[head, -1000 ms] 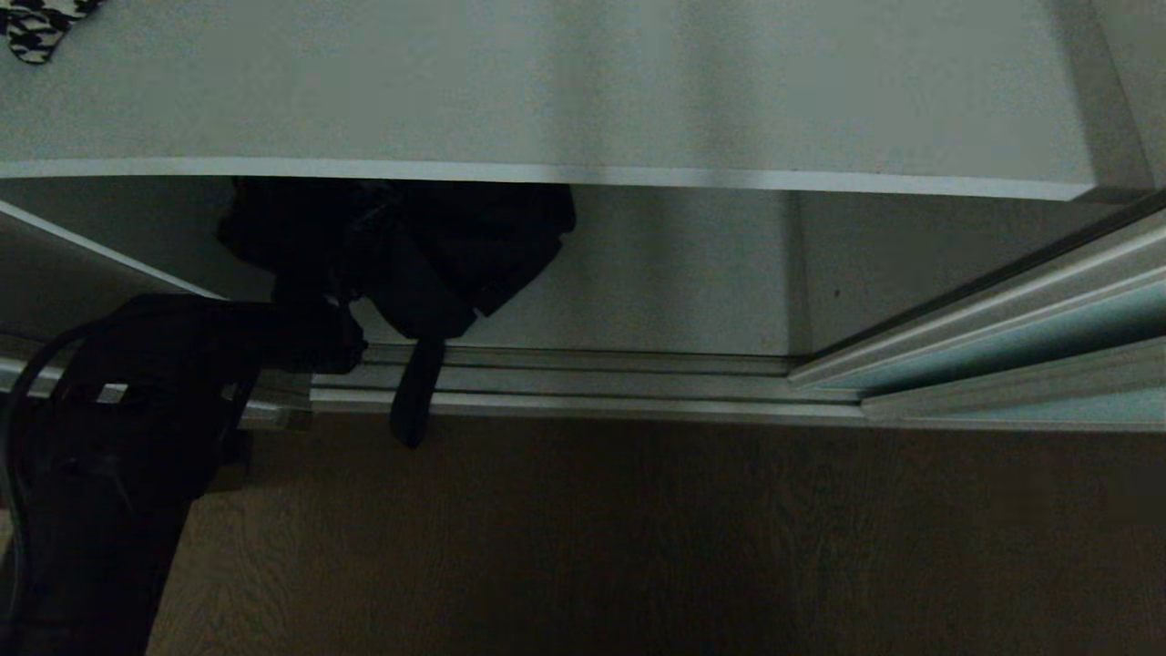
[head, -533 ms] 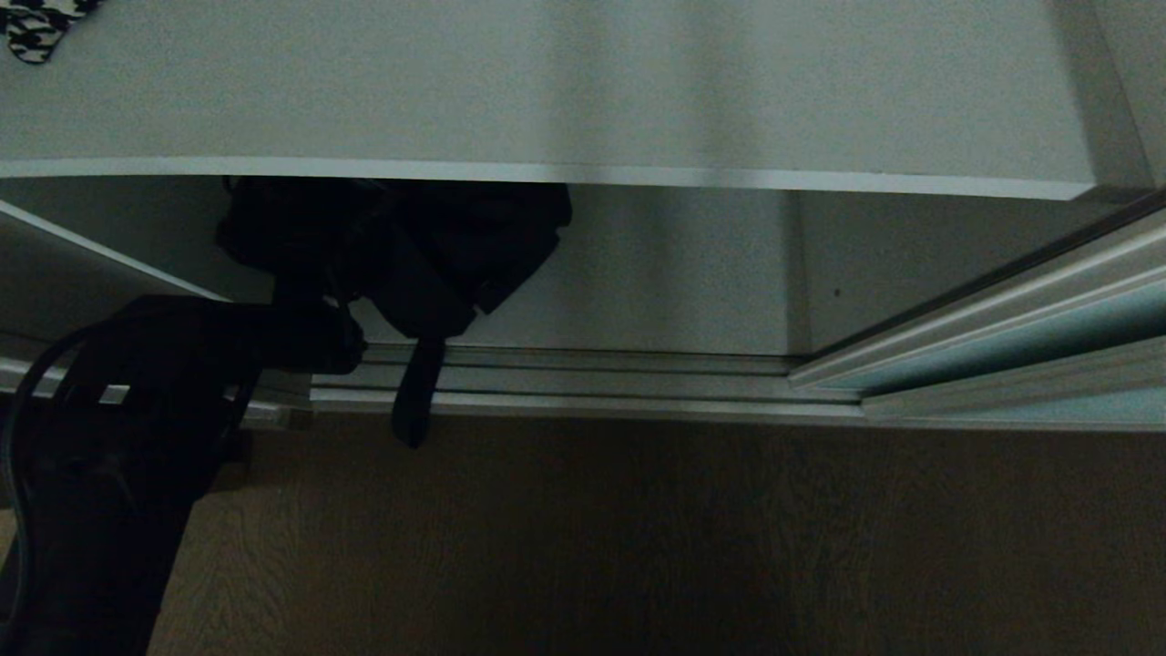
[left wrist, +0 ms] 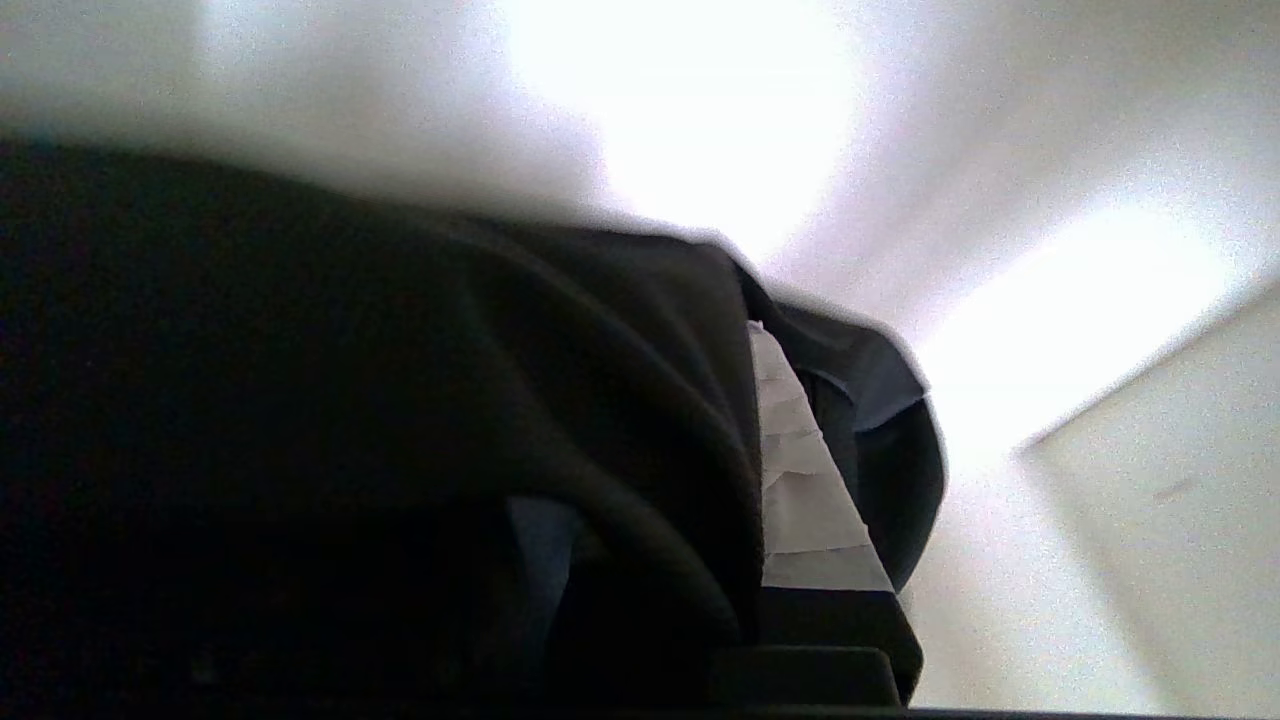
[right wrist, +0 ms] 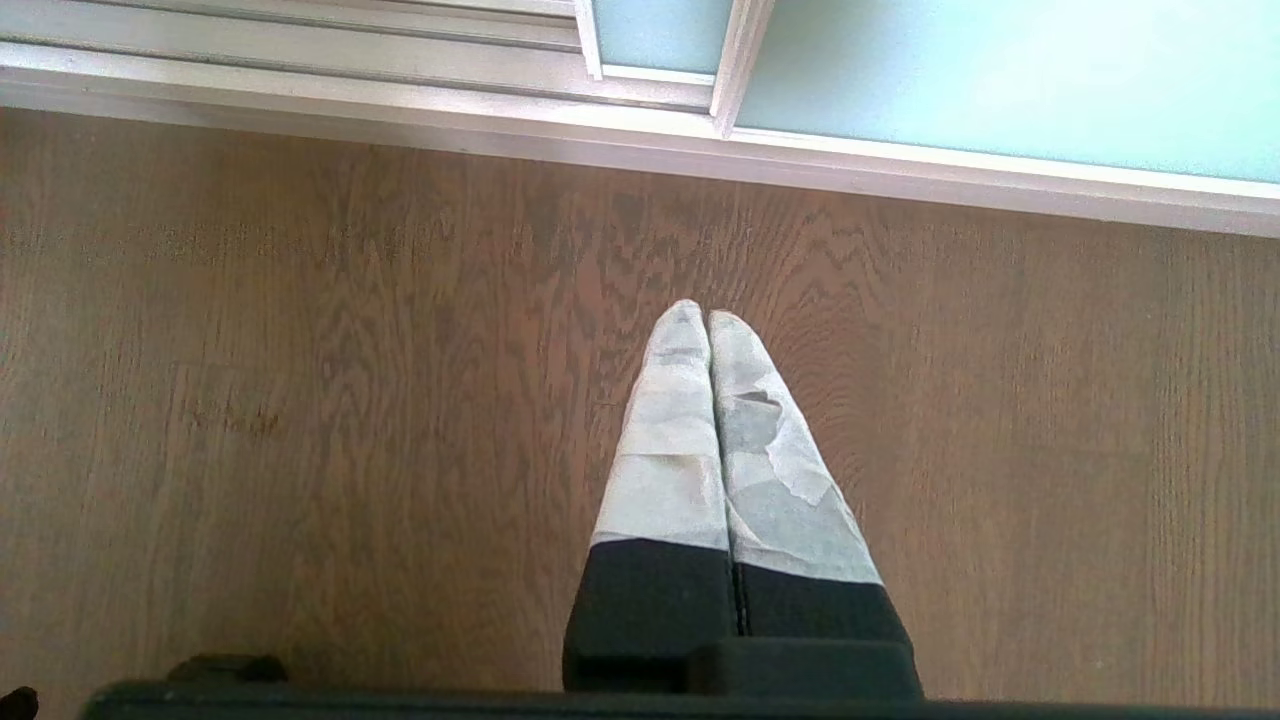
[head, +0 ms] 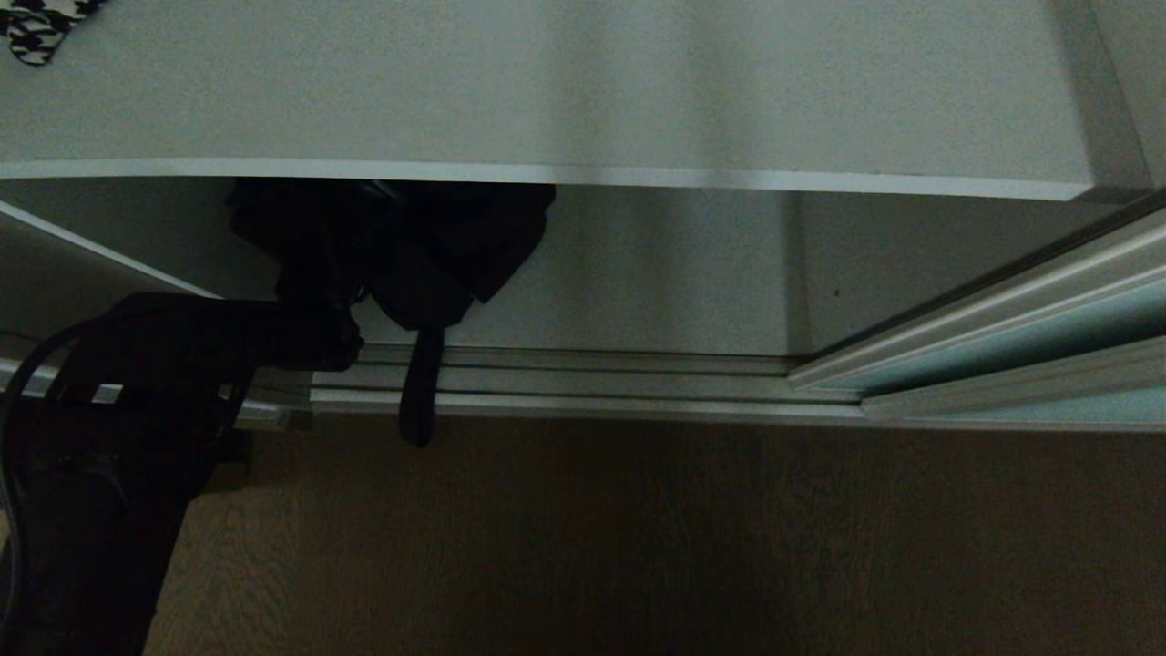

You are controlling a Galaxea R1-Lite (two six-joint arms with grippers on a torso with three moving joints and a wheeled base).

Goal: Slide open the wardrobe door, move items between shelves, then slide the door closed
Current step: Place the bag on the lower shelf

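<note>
A black garment (head: 401,246) hangs bunched just under the front edge of a pale grey shelf (head: 638,91), its strap (head: 419,401) dangling over the floor track. My left gripper (left wrist: 752,350) is shut on the garment (left wrist: 400,420); cloth covers one finger, and one taped finger (left wrist: 810,480) shows. The left arm (head: 137,410) reaches in from the lower left. The sliding wardrobe door (head: 1048,333), of frosted blue-green glass, stands pushed to the right, so the wardrobe is open. My right gripper (right wrist: 708,318) is shut and empty, parked above the wood floor near the door glass (right wrist: 1000,80).
A black-and-white patterned cloth (head: 36,27) lies at the far left of the upper shelf. The silver floor track (head: 592,383) runs along the wardrobe's front. Brown wood-grain floor (head: 638,547) lies before it. A lower grey board (head: 82,264) angles in at the left.
The held garment has drawn in toward the left and bunched tighter under the shelf edge. Its strap now hangs straighter. The left wrist has turned; the right arm is still.
</note>
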